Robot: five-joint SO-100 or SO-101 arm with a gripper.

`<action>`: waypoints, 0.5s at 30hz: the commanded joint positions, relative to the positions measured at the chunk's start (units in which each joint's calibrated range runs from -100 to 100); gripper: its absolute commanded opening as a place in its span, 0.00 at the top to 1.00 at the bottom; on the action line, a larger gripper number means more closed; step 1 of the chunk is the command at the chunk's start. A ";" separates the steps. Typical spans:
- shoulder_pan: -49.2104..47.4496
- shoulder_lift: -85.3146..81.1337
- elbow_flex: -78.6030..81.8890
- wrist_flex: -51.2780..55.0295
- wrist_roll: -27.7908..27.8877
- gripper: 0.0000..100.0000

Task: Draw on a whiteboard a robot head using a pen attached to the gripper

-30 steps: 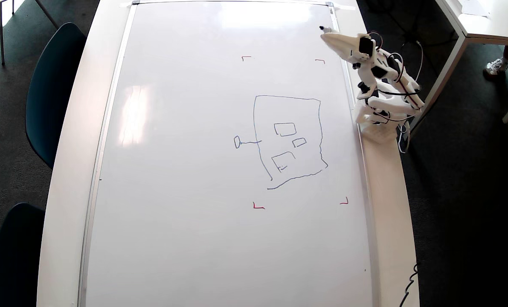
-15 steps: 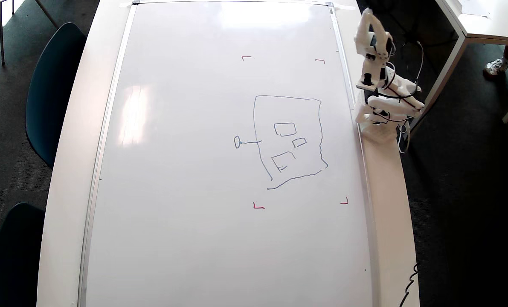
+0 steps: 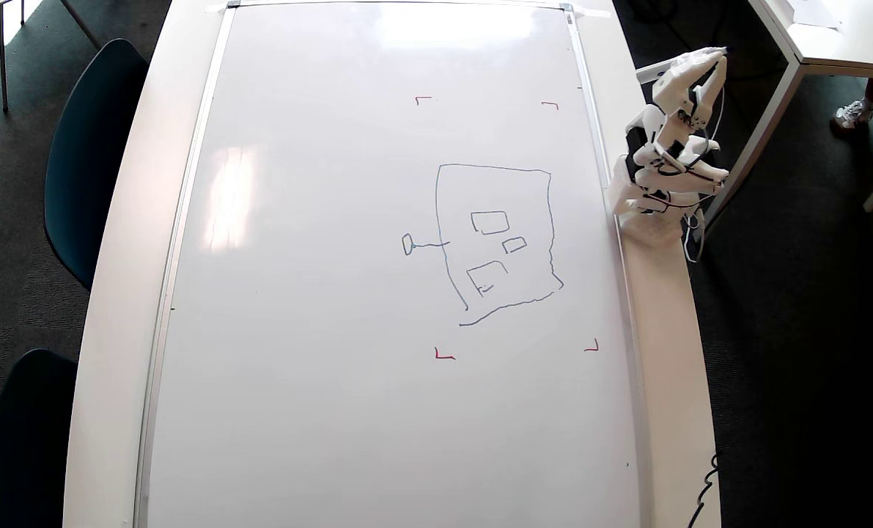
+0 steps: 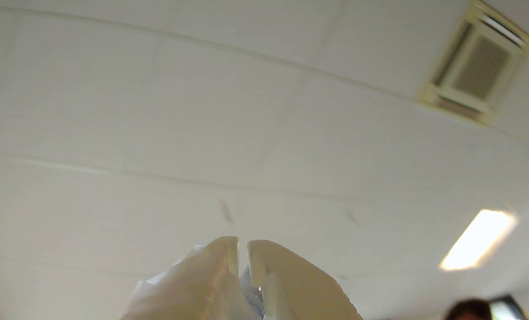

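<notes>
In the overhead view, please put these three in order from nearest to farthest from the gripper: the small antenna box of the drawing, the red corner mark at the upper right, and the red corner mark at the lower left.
Measured from the gripper, off the whiteboard's right edge:
1. Upper right red corner mark, just left of the gripper.
2. Antenna box, left of the robot head.
3. Lower left red corner mark, below the drawing.

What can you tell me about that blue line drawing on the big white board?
The robot head is a thin blue-line sketch on the glossy white whiteboard: a lopsided four-sided outline, wavy along its right and bottom edges, with three small rectangles inside. A short line leaves its left side, ending in a tiny box. Four red corner marks surround it. Nothing touches it.
</notes>
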 commanded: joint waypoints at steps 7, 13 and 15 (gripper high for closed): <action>0.25 -0.84 0.36 -2.27 -0.03 0.99; 0.32 -0.84 0.36 -2.27 0.24 0.99; 0.40 -0.84 0.36 -2.27 0.24 0.99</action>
